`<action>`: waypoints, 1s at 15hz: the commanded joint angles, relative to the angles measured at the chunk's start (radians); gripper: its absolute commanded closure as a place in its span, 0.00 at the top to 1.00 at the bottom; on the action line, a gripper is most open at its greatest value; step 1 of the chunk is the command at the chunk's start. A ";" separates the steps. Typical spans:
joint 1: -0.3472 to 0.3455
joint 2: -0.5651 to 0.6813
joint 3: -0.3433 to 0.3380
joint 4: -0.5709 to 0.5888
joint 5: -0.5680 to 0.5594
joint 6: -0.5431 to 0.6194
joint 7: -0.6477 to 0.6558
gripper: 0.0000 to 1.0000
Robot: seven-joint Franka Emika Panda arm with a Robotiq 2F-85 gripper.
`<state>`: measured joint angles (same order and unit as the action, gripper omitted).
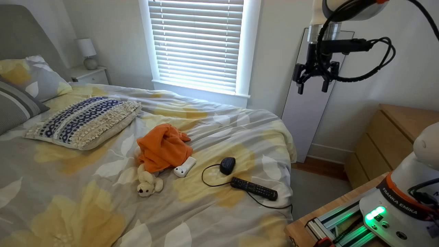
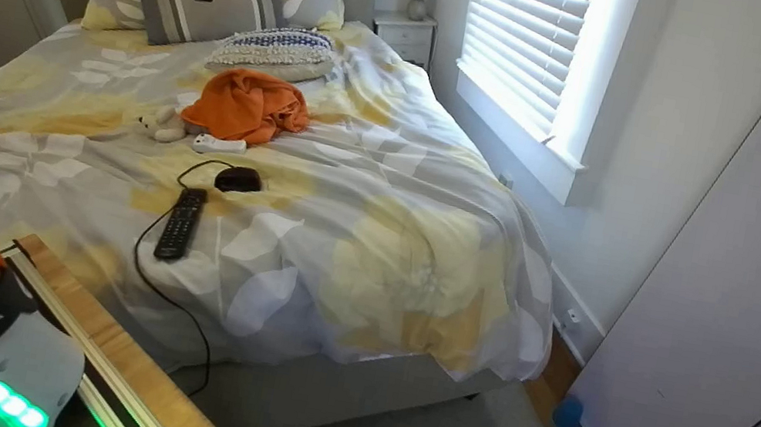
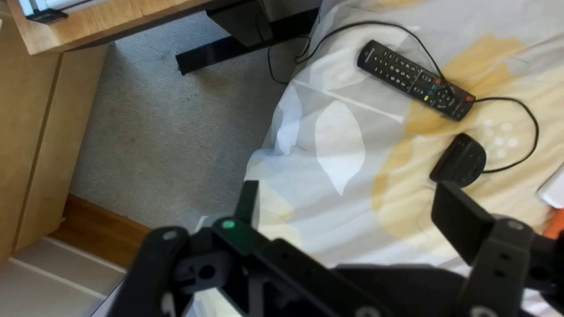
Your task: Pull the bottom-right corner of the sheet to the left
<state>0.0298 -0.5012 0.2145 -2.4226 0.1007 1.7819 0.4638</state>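
In an exterior view, the Robotiq gripper [image 1: 312,90] hangs at the right, pointing down, its jaws spread, well above the sheet [image 1: 236,132]. That sheet, a pale grey bed cover with big yellow flowers and white leaves, lies wrinkled across the left and middle. At its left rests a fringed cushion [image 1: 85,123] with a blue pattern; nearer the middle, an orange cloth [image 1: 164,147] lies bunched against a cream plush toy [image 1: 145,185], with a white handheld device [image 1: 185,167] just beside. To the right of these are a black corded device [image 1: 227,165] and a black remote control [image 1: 253,188]. The Franka arm base [image 1: 391,206] stands at the near right on a wooden table [image 1: 298,231].

In an exterior view, part of the gripper shows at the upper left, seen against a striped pillow [image 2: 241,5]; its opening cannot be judged from there. The sheet's bottom-right corner [image 2: 525,348] hangs at the near right, over the upholstered bed base [image 2: 348,396]. At the far right, a blue object [image 2: 567,413] sits just beside the foot of a tall pale panel [image 2: 716,265].

In the wrist view, the fingers [image 3: 458,215] stand wide apart, the sheet showing below in the gap. Carpet [image 3: 176,123] lies left of the sheet's edge, and a wooden dresser [image 3: 31,145] farther left.
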 commanded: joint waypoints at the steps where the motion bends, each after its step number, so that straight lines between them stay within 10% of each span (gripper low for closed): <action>1: -0.026 0.072 -0.037 -0.093 0.021 0.233 0.012 1.00; 10: -0.069 0.485 -0.210 -0.132 0.037 0.923 -0.248 1.00; 15: -0.118 0.679 -0.232 0.000 0.219 0.916 -0.563 1.00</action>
<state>-0.0583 0.0792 -0.0375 -2.5264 0.1845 2.7608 0.0953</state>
